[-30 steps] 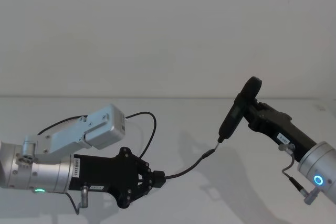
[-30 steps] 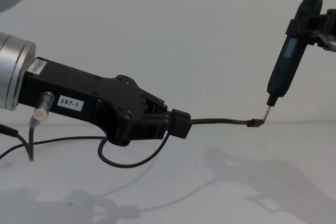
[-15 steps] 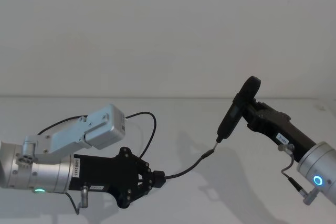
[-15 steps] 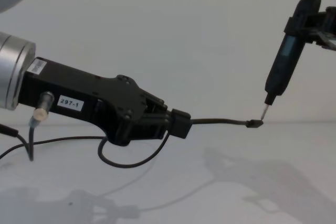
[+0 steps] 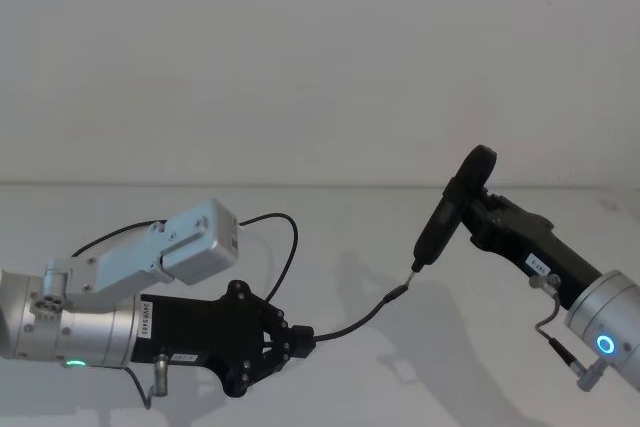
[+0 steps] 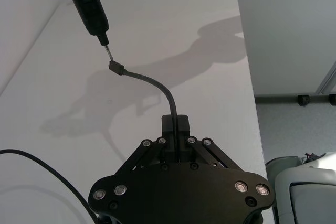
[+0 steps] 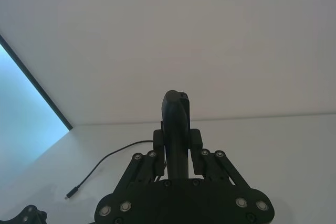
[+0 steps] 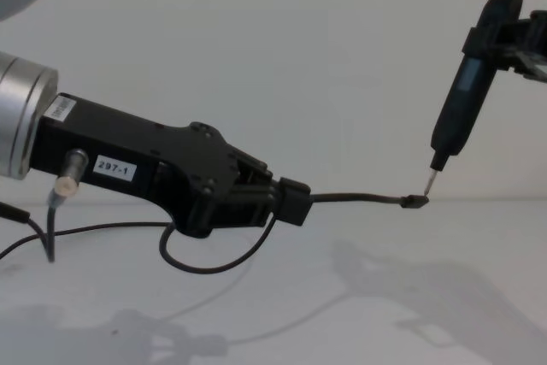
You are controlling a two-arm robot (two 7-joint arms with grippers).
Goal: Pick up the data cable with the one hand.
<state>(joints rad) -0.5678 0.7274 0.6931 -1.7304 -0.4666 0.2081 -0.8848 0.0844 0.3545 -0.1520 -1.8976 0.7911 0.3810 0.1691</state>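
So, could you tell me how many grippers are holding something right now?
2: the left gripper, low on the left, is shut on the data cable; the right gripper, raised on the right, grips a slim black tool.

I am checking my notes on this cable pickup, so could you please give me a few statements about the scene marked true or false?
1. The left end effector is shut on the data cable. True.
2. The cable's plug lies flat on the table. False: it hangs in the air, clear of the surface.
3. The right end effector holds a slim black tool with its pale tip pointing down. True.
4. The tool's tip is pushed into the plug. False: in the left wrist view a small gap separates them.
5. The cable's free end points toward the left arm's wrist. False: it reaches out toward the tool.
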